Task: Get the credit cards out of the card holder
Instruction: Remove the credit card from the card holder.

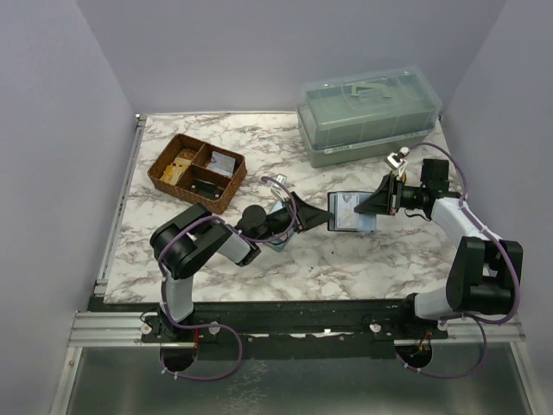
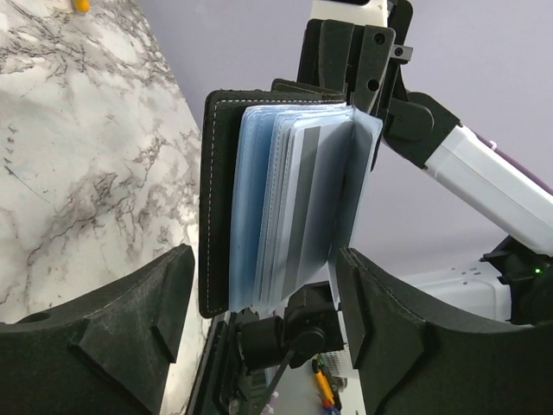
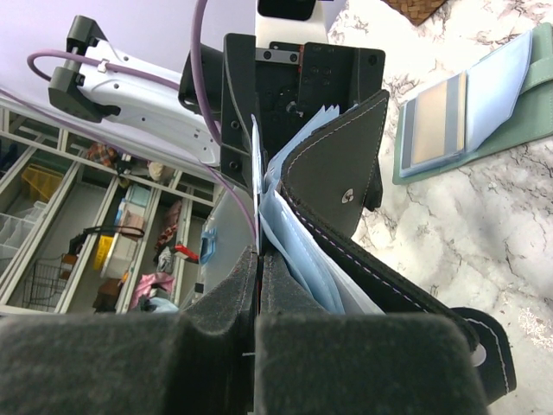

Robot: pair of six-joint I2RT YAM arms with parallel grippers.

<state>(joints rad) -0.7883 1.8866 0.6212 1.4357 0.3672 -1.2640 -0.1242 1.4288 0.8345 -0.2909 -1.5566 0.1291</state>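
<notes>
The marble table fills the overhead view, with a lidded green box at upper right and a wicker tray at upper left. Both sit well away from the centre, where the two arms meet. There the right claw is shut tight on one side of the holder and holds it up off the table. This looks meant to present the holder's free edge to the other arm. In the left wrist view the black cover stands on edge left of centre. The clear sleeves fan open to its right, so the cards show edge-on in the middle of the frame. They are all tucked in, none yet drawn. The left claw stands wide open and holds nothing, its fingers straddling the lower end of the fanned sleeves. That is likely lined up to close on a single card, which will need one sleeve picked out from the pack. A green folder lies open on the table at the upper right of the right wrist view. Whether it belongs to the job cannot be told.
</notes>
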